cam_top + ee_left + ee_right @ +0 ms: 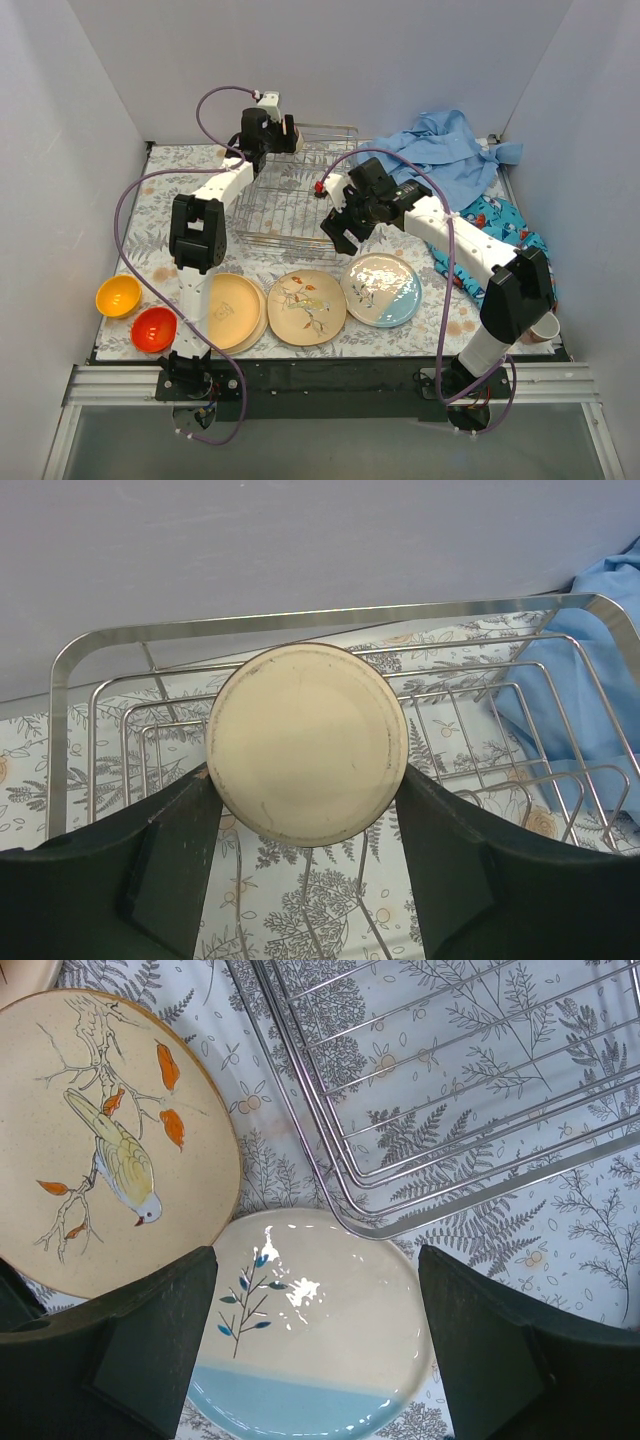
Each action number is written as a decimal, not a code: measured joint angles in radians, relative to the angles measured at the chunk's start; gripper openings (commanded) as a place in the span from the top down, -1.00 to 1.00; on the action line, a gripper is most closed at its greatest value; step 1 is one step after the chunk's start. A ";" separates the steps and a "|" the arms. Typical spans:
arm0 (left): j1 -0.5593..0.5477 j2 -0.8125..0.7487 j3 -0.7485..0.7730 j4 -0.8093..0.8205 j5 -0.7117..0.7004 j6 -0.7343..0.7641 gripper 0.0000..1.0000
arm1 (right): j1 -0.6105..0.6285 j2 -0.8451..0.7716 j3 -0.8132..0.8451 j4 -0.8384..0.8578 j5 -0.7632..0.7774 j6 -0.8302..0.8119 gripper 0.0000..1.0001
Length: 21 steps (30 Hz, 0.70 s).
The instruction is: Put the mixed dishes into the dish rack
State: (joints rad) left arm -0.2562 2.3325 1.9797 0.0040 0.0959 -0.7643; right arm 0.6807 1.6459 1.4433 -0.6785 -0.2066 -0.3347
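**Desk:** Which step is this?

**Operator:** Placement, by my reading. My left gripper (303, 785), out toward the worktop's far edge, is clamped on a round tan dish (305, 742). I hold it face-on over the far-left end of the dish rack (300, 620). I cannot tell whether it is a cup's base or a small plate. The next move calls for lowering it between the wires, then letting go.

**Desk:** And the other arm?

**Operator:** My right gripper (318, 1290) hangs spread wide, holding nothing, above the cream-and-blue plate (320, 1360). That plate lies flat just beside the rack's near-right corner. Its glaze shines, so I expect it to be slippery, and a finger must get under a low rim.

**Desk:** Materials?

**Operator:** The rack is thin bright wire in an open grid with rounded corners. The tan dish looks matte, its rim scuffed dark. The bird plate (110, 1140) is speckled and round. Along the near edge sit a yellow-tan plate (232, 308), an orange bowl (118, 295) and a red bowl (153, 329), none of them racked.
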 measured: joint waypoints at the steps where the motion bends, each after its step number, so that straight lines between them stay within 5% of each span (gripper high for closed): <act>1: 0.000 0.000 0.003 -0.007 0.002 0.000 0.85 | 0.000 0.002 0.000 0.000 -0.002 0.000 -0.78; 12: 0.000 0.000 0.084 -0.085 0.020 0.006 0.85 | -0.001 0.041 0.034 -0.023 -0.065 -0.021 -0.77; 21: 0.000 0.001 0.150 -0.124 0.019 0.026 0.85 | 0.016 0.138 0.124 -0.040 -0.149 -0.172 -0.47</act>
State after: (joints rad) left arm -0.2562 2.3333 2.1300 -0.1204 0.1150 -0.7383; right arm 0.6964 1.7840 1.5673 -0.7181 -0.3553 -0.5068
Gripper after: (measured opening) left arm 0.641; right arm 0.792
